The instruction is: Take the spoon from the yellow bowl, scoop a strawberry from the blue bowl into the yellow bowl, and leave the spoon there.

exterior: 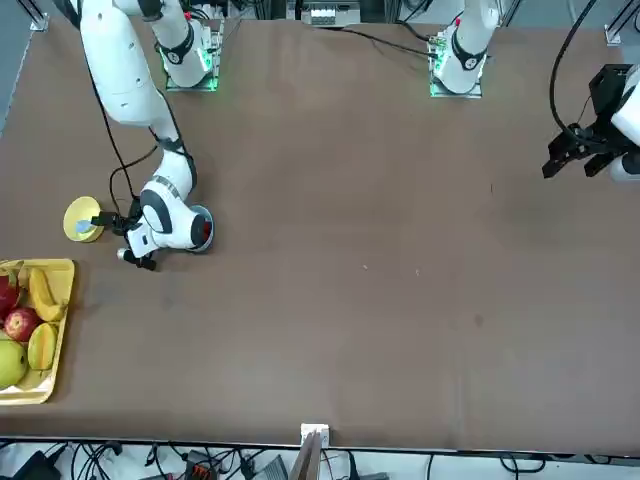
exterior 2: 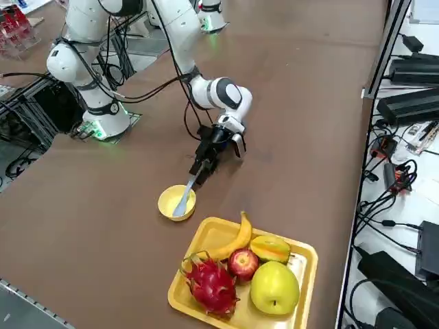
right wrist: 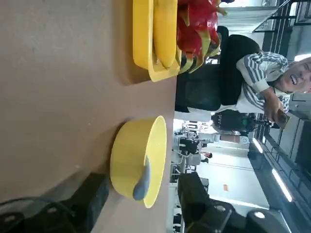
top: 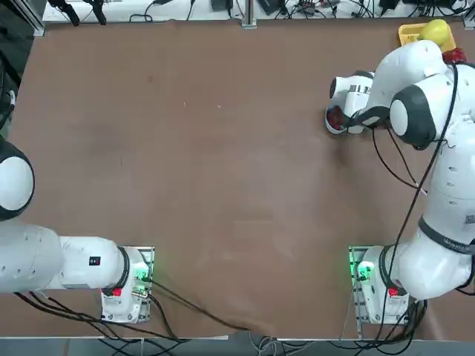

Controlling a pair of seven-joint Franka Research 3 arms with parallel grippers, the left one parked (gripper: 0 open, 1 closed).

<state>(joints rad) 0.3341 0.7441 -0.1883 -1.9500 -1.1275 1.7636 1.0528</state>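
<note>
– What are you seeing along the bench?

– Starting by the edge on the working arm's side, the yellow bowl (exterior 2: 176, 203) is sitting just beside the fruit tray (exterior 2: 302, 257), which is filling the far corner there. The spoon (exterior 2: 184, 197) is lying in that bowl, its handle leaning over the rim.

– And the gripper?

– The right gripper (exterior 2: 204, 164) is hanging low at the bowl, fingers (right wrist: 87, 199) spread wide, straddling the handle without pinching it. Next along, the blue bowl (top: 335, 119) is sitting under the wrist, something red showing inside.
</note>
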